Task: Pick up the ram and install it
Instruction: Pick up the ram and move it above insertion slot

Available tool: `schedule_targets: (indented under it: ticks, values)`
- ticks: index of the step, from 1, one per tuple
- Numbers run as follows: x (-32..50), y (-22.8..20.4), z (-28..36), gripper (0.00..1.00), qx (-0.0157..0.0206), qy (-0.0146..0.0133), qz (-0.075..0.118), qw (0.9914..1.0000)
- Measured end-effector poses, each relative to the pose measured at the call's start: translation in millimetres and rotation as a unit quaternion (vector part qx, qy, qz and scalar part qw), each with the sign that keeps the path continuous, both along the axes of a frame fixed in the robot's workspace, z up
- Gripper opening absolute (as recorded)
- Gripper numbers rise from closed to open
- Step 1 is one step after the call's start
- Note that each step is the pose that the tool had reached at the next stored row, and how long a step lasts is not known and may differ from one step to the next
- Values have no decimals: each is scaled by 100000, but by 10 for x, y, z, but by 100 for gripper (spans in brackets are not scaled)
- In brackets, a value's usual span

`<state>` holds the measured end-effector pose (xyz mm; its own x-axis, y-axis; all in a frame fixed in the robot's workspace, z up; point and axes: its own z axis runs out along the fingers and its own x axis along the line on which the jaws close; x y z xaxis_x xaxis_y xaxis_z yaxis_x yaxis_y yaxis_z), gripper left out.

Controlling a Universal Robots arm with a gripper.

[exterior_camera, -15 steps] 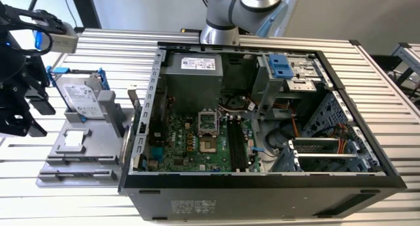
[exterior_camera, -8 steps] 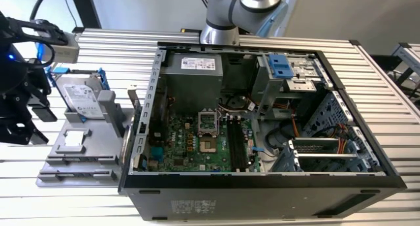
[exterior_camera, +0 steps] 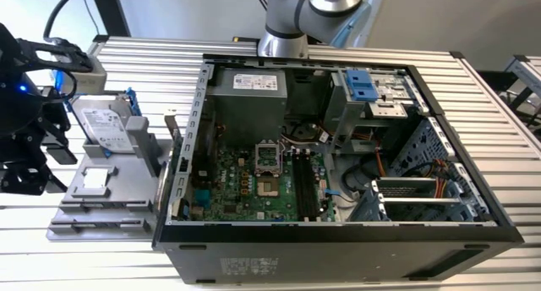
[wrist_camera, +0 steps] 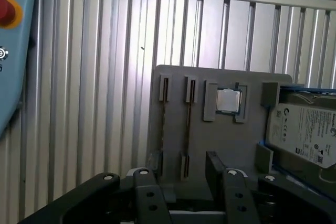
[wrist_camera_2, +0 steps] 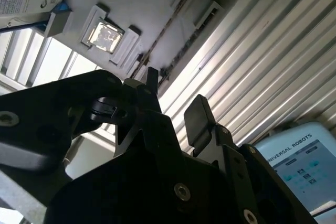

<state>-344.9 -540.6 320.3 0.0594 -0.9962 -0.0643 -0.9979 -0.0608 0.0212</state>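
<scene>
Black two-finger gripper (wrist_camera: 182,190): jaws spread wide and empty, well above the level of the long thin dark ram stick (wrist_camera: 187,127), which stands on edge in a slot of the grey moulded holder (wrist_camera: 241,145), presumably kept upright for pinching.

Arm (exterior_camera: 311,9): silver-grey tubular joints, pale blue end cap. Claw (wrist_camera_2: 173,95): matt black housing, two flat-padded fingers (wrist_camera_2: 197,116), round screws (wrist_camera_2: 182,191). Black cable (exterior_camera: 61,6) arcs above claw.
</scene>
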Motion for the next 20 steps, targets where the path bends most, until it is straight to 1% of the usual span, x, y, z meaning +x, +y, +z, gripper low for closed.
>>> schedule_targets:
  ticks: [3,4,7,15,20]
  values:
    - [0,0,-28,100,-832,-10,23,99997]
    - [0,0,-41,100,-995,-1,23,99995]
    - [0,0,-83,100,-1004,-7,25,99995]
    - [0,0,-221,100,-1002,-8,24,99995]
    - [-1,0,-291,100,-999,-9,7,99995]
